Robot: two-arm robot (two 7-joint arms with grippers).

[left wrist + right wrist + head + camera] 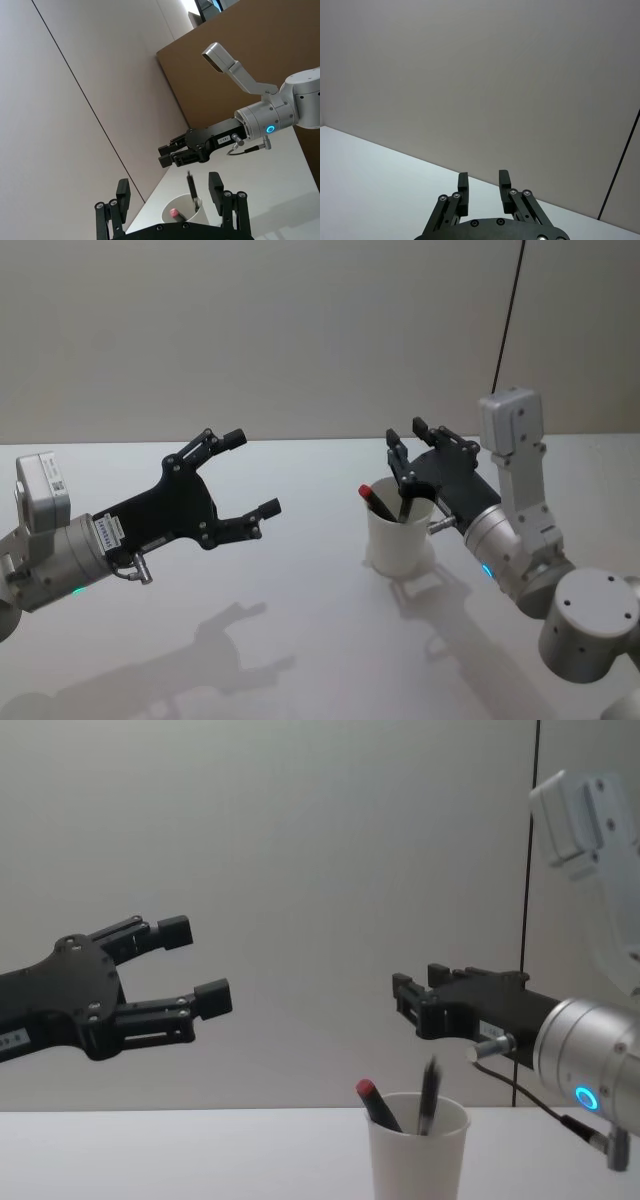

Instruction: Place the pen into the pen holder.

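A plain grey wall [300, 330] rises behind the white desk [300, 640], with a thin black cable [508, 315] hanging near the desk's far right corner. The left gripper [250, 472] hovers over the desk's left half, fingers spread wide and holding nothing. The right gripper [410, 440] hangs just above the cup, fingers slightly apart and empty. One white paper cup [398, 538] stands right of centre, holding two pens: a red-capped pen [377, 502] leaning on its rim and a black pen [403, 505] still dropping in.
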